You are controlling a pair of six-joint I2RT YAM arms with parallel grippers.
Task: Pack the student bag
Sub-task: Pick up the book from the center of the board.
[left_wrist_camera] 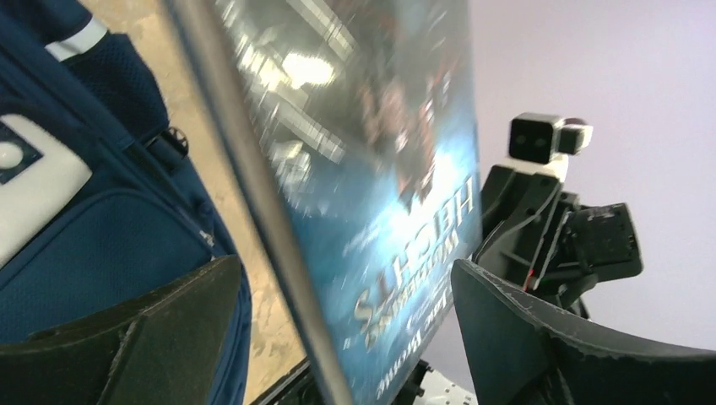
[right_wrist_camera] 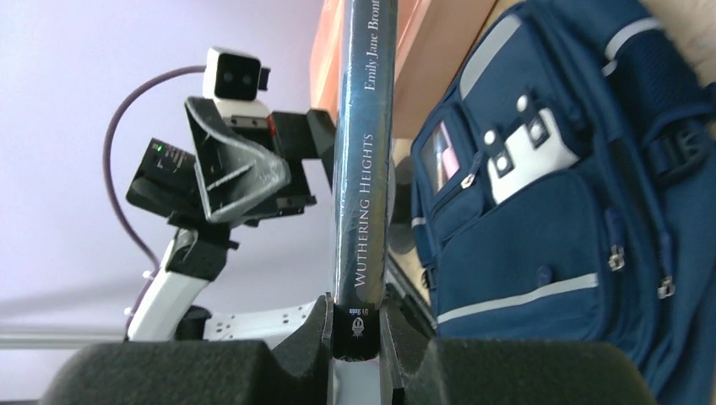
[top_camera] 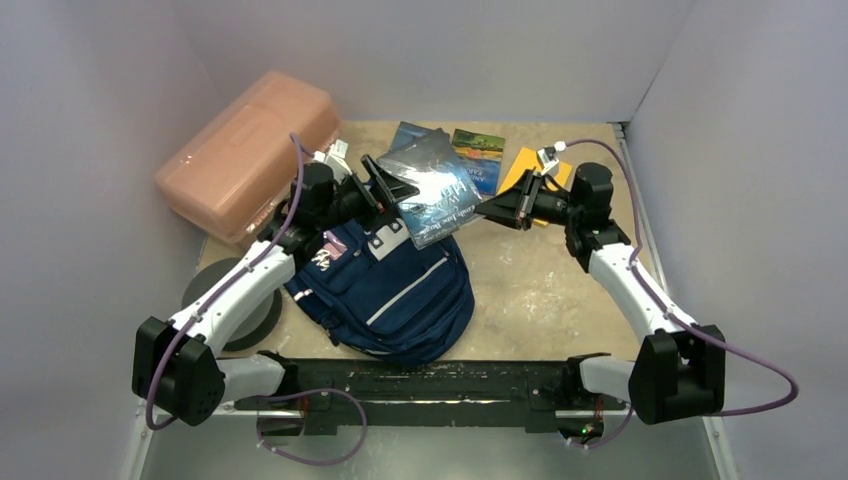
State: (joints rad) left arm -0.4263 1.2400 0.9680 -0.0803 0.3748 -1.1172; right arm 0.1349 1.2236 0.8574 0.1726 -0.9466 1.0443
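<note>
The student bag [top_camera: 385, 295] lies in the middle of the tabletop [top_camera: 540, 290], just beyond the rail that carries the arms and closer to the left arm than to the right. We see navy blue fabric crossed by grey reflective stripes, a white patch with dark dots near its top, and zip pockets on the front, which faces up. From above, the book [top_camera: 432, 190] hangs over the bag's far end, with the left tool [top_camera: 388, 183] at one side of it and the right tool [top_camera: 497, 208] at the other. That view takes in the salmon-pink box [top_camera: 250, 150] at the far left, the dark round disc [top_camera: 258, 322] under the left arm, and a green-covered book [top_camera: 478, 148] and a yellow item [top_camera: 527, 163] at the back. The right wrist view gives us what the top view cannot: the right tool's fingers [right_wrist_camera: 312, 337] are pinching the foot of the book's spine, which reads "Wuthering Heights". It also shows the zip pulls and a small clear window on the bag's front. The left wrist view shows the left tool spread wide, its fingers [left_wrist_camera: 152, 337] standing on either side of the book's blurred cover. A strip of tabletop shows between the bag-side finger and the book's edge; whether the other finger touches the cover we cannot tell.
</note>
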